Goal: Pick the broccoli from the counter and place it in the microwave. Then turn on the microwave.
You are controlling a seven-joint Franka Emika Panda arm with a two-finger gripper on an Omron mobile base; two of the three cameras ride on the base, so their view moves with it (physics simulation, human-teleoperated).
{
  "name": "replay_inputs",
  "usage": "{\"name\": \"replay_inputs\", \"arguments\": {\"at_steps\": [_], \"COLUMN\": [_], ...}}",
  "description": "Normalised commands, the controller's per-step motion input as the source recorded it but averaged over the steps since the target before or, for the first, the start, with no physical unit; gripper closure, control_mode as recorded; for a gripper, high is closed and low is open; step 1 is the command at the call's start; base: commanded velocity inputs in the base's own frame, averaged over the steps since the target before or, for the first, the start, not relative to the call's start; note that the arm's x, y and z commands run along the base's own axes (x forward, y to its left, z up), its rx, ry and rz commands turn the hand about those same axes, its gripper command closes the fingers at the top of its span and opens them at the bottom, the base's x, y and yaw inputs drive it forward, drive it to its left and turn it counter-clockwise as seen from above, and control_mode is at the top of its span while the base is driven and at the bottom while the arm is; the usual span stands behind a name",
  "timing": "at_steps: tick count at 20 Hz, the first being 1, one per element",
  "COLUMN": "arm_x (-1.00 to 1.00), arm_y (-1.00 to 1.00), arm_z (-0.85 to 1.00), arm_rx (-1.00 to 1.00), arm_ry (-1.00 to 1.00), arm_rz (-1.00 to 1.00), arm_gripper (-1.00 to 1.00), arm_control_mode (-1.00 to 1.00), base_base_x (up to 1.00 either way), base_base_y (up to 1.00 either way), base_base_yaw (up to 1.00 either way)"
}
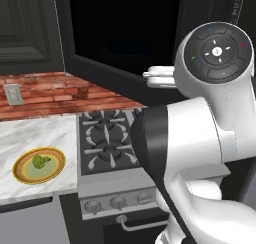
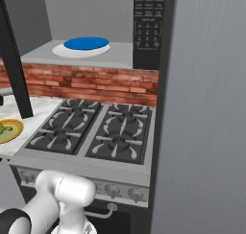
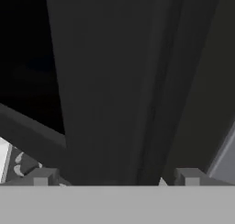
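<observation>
Fingers (image 3: 114, 178) spread wide and empty, up by the open microwave (image 2: 149, 31) door; the broccoli (image 1: 41, 161) lies far below-left on a plate (image 1: 56, 172) on the counter (image 1: 35, 133).

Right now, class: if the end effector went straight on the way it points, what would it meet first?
Most likely the microwave: the open end effector faces its dark door edge close ahead, though depth is hard to judge.

Both base views look forward and down, sharing the black gas stovetop (image 1: 107, 143) (image 2: 93, 132); hand view faces the black microwave door (image 3: 114, 81) closely.
</observation>
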Motion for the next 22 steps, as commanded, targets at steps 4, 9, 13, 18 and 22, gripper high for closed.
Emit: {"name": "replay_inputs", "arguments": {"at_steps": [4, 9, 13, 18, 22], "arm_x": [-0.39, -0.87, -0.6, -0.02, 0.16], "arm_y": [0.04, 0.0, -0.25, -0.75, -0.84], "arm_z": [-0.01, 0.04, 0.35, 0.2, 0.01], "arm_rx": [-0.02, -0.04, -0.01, 0.01, 0.1], "arm_ry": [0.04, 0.0, 0.0, 0.03, 0.02], "arm_rz": [0.22, 0.07, 0.0, 0.0, 0.05], "arm_gripper": [-1.0, -1.0, -1.0, -1.0, -1.0], "arm_control_mode": [-1.0, -1.0, -1.0, -1.0, -1.0], "base_base_x": [0.0, 0.0, 0.0, 0.0, 0.0], "base_base_y": [0.0, 0.0, 0.0, 0.0, 0.0], "base_base_yaw": [0.0, 0.0, 0.0, 0.0, 0.0]}}
